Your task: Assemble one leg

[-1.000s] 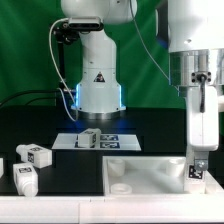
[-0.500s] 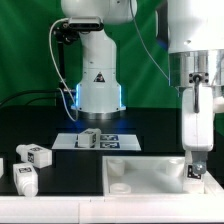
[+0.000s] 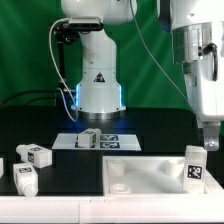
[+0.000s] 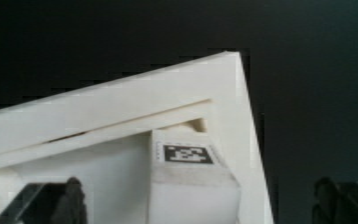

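Note:
One leg [image 3: 194, 168], a white block with a tag on its face, stands upright in the corner of the large flat white slab [image 3: 150, 175] at the exterior view's right. My gripper [image 3: 209, 142] hangs just above it, open and empty, not touching it. In the wrist view the same leg [image 4: 194, 165] stands below the gripper [image 4: 197, 205], on the pointed corner of the slab [image 4: 87, 120], with the dark fingers [image 4: 51, 200] wide apart on either side of it.
Two more legs [image 3: 35, 153] [image 3: 24, 180] lie on the black table at the exterior view's left. Another tagged block [image 3: 90, 137] sits on the marker board [image 3: 118, 143] in front of the arm's base [image 3: 97, 95].
The gripper has let go of the leg and risen straight up. The leg stays upright in the slab's corner.

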Robot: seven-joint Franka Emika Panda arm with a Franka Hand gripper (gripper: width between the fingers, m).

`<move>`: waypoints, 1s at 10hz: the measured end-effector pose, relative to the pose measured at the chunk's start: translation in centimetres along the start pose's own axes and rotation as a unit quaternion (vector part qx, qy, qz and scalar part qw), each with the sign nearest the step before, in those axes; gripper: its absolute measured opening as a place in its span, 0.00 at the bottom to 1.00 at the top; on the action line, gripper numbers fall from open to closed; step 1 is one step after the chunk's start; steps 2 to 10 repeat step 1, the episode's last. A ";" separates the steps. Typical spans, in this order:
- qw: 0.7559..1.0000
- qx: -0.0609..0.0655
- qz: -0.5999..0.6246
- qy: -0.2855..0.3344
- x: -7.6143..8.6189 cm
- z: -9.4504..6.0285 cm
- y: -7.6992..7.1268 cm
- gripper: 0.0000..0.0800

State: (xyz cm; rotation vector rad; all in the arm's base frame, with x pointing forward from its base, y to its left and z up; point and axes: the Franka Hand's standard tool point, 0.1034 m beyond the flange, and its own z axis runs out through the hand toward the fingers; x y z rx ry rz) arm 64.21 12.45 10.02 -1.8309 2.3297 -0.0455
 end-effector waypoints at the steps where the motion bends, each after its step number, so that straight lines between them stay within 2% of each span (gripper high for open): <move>1: 1.000 0.000 0.000 0.000 0.0 0.1 0.0 0.81; 10: 1.000 0.000 0.000 0.000 0.0 0.1 0.0 0.81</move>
